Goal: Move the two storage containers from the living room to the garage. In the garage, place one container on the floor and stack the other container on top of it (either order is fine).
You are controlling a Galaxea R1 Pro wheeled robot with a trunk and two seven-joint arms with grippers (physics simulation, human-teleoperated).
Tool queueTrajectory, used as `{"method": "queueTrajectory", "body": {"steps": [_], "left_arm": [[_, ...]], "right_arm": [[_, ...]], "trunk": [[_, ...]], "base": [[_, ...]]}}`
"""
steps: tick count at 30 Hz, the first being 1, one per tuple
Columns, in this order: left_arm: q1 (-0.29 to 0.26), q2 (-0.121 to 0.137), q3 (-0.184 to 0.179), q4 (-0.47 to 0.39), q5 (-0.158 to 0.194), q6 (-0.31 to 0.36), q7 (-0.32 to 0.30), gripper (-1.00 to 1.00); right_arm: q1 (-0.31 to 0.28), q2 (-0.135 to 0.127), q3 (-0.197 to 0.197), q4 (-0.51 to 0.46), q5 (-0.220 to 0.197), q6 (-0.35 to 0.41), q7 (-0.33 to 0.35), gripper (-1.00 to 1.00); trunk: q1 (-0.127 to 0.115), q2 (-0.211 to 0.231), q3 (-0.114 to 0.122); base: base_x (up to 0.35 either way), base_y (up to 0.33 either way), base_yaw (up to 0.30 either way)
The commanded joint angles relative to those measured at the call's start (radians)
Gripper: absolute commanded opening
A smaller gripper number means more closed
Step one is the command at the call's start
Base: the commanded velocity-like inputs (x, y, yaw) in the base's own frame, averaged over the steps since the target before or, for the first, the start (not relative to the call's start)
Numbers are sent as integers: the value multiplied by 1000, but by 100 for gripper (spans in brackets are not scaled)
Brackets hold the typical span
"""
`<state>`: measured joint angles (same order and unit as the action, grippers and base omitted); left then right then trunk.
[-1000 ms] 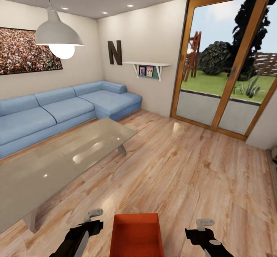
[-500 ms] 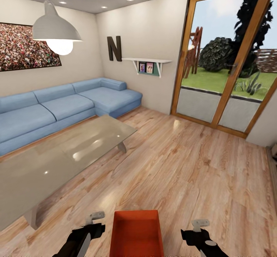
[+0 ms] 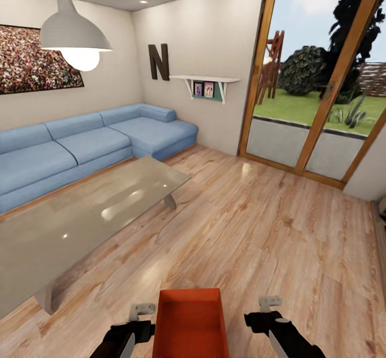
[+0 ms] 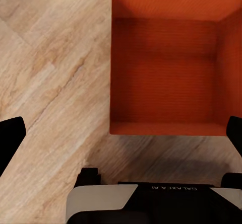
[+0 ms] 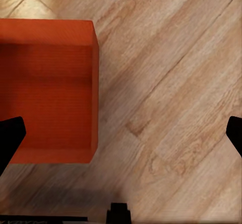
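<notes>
One red-orange storage container (image 3: 190, 323) stands empty on the light wood planks of the living room, right in front of me at the lower edge of the head view. My left gripper (image 3: 142, 312) hangs close beside its left wall and my right gripper (image 3: 269, 305) is a little off its right wall. Both are open and hold nothing. In the left wrist view the container (image 4: 166, 68) lies under the gripper (image 4: 121, 136), whose black fingertips (image 4: 10, 138) are spread wide. In the right wrist view the container (image 5: 45, 88) is off to one side of the gripper (image 5: 121, 133).
A long grey low table (image 3: 80, 218) stands close on the left, with the blue sectional sofa (image 3: 91, 143) behind it. A pendant lamp (image 3: 72, 33) hangs over the table. A wood-framed glass door (image 3: 316, 89) is at the right. Bare plank floor (image 3: 279, 229) stretches ahead and to the right.
Both grippers have drawn inward toward the container's sides, the right one more. The whole view has shifted slightly, so the camera moved; the container stays on the floor.
</notes>
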<state>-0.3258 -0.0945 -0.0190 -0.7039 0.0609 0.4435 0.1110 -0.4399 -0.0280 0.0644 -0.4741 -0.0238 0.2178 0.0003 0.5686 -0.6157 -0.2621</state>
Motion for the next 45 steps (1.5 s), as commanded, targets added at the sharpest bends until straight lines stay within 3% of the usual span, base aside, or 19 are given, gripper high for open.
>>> {"method": "queueTrajectory", "body": {"steps": [1,14,45], "left_arm": [[0,0,-2,-2,7,5,7,100],[0,3,-1,-3,5,8,13,100],[-1,-1,-2,-5,3,8,8,100]], "right_arm": [[0,-1,6,-6,-3,11,0,100],[0,5,9,-6,-7,17,73,100],[0,17,9,63,-4,3,75,100]], "trunk": [[0,-1,-3],[0,-1,-24],[0,-1,-74]], "base": [[0,0,0],[0,0,0],[0,0,0]]}}
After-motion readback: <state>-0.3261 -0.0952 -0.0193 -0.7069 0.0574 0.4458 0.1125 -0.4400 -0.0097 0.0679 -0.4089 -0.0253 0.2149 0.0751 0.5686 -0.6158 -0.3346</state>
